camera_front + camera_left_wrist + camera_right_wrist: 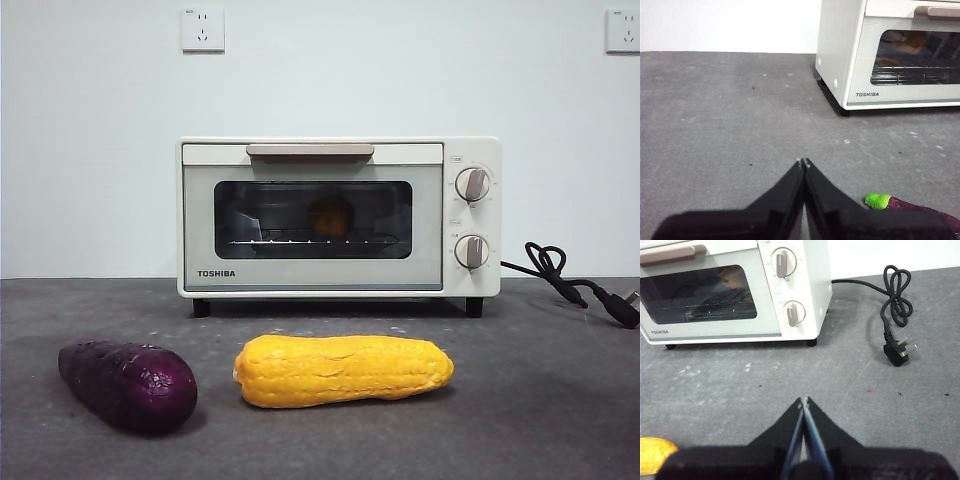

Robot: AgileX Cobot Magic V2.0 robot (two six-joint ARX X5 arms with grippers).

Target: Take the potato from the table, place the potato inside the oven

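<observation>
The cream-white TOSHIBA oven [338,217] stands at the back of the dark grey table [540,400] with its glass door closed. Behind the glass, the tan-orange potato [330,216] rests on the wire rack; it also shows dimly as the potato [912,44] and the potato [732,276] in the wrist views. My left gripper [803,162] is shut and holds nothing, hovering over bare table in front of the oven's left side. Its counterpart, the right gripper [803,401], is shut and empty too, in front of the oven's knob side. Neither gripper appears in the front view.
A yellow corn cob [342,370] lies at the front centre and a dark purple eggplant [127,385] at the front left. The oven's black cord and plug [897,315] lie coiled on the table to its right. Two knobs [472,217] face forward.
</observation>
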